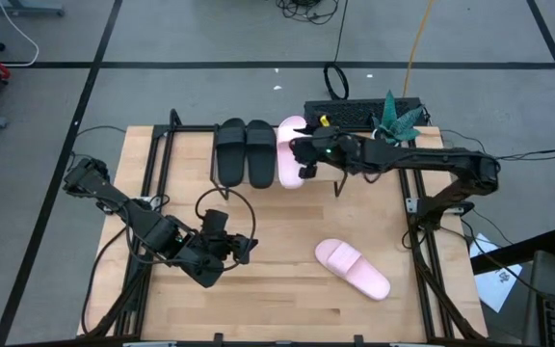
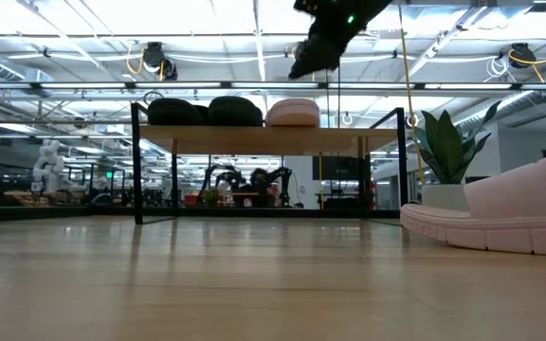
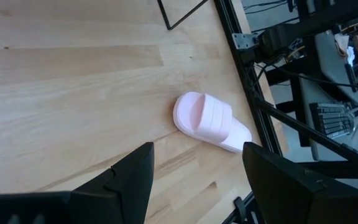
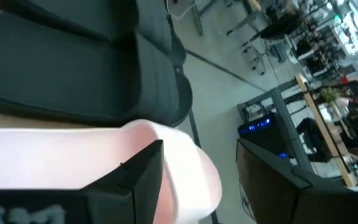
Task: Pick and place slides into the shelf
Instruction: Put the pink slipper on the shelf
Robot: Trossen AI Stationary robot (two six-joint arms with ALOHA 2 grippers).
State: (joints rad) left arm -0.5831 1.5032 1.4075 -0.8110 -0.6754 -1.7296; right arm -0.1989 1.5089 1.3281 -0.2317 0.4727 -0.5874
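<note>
Slides [image 1: 246,151] on shelf [image 2: 268,136] (third partly behind right hand [image 1: 302,159])

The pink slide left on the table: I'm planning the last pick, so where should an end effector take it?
Grip the pink slide by its broad strap, coming straight down from above. It lies flat and sole-down with open table all round, and the raised strap arches clear of the footbed.

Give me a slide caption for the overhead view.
Right claw over shelf beside three placed slides; fourth pink slide waits.
</note>
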